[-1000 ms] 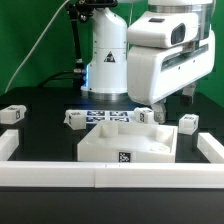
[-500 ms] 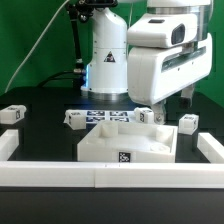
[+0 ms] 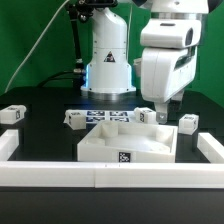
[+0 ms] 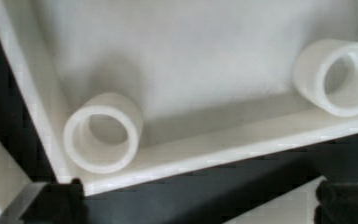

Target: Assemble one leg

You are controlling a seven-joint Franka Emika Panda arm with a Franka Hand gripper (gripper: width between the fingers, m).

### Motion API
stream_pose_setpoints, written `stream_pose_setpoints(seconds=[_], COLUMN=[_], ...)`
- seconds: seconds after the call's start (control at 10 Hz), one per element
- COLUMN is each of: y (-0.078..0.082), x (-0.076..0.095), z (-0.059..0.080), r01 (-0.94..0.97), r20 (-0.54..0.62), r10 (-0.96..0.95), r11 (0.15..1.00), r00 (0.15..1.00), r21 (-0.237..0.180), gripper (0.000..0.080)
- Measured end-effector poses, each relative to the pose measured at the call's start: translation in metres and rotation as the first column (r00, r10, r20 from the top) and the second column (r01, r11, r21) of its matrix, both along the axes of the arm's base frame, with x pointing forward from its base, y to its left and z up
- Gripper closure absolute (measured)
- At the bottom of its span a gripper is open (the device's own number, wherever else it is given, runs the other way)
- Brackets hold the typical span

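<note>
**Gripper** (image 3: pixel 160 109) (image 4: pixel 194 198): two-finger, dark-tipped, hanging low under the bulky white wrist. The fingers are spread and nothing sits between them. In the wrist view the two tips frame only a slab edge and a strip of black.

**Large flat white plastic slab with round recesses** (image 3: pixel 110 150) (image 4: pixel 194 60): lies directly below the gripper, which is by its front corner on the exterior view's right. Two ring-shaped white sockets (image 4: pixel 101 130) (image 4: pixel 345 78) show in the wrist view, both unfilled.

**Small white plastic oblong leg with a black-and-white square tag** (image 3: pixel 147 115): the nearest leg, well behind the gripper in the exterior view, at the slab's rear edge.
- Contact with the slab cannot be told.
- Its long axis appears to run across the exterior view, though it is too small to be sure.
- It is absent from the wrist view, so it is not yet under the fingers.
- Judgement: the grasp turns on a move toward the exterior view's back, with the fingers closing across the leg's narrow width.

**Further legs, alike**: one near the slab's right corner (image 3: pixel 188 122), one behind its left corner (image 3: pixel 75 118), and one well apart at far left (image 3: pixel 12 114).

**Marker board** (image 3: pixel 105 117): thin, white and tagged, behind the slab.

**Surface** (image 3: pixel 40 140): black, bounded in front by a white rail (image 3: pixel 100 178).
</note>
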State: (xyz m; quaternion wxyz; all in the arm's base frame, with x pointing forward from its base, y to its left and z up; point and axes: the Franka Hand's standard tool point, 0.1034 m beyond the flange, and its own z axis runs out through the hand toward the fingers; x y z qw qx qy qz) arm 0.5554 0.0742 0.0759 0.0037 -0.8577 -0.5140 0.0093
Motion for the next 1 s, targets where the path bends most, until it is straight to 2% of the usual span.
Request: stream_pose_setpoints(seconds=[0.3,0.4,0.6,0.8,1.0], y=[0.0,0.003,0.007,0.008,0.002], x=[-0.002,-0.007,-0.037,-0.053,-0.057], z=[-0.002,-0.007,-0.013,-0.018,-0.021], r01=[-0.001,-0.033,-0.115,-0.125,-0.12], r20=[-0.003,0.025,0.079,0.111,0.093], r10=[0.001,0.033,0.115,0.123,0.119], r11=[1.0,0.999,0.993,0.992,0.993], r00=[1.0,0.999,0.99,0.986,0.989], r21=[0.0,0.003,-0.001,0.01,0.006], gripper=[0.015,0.015,0.015,0.015,0.015])
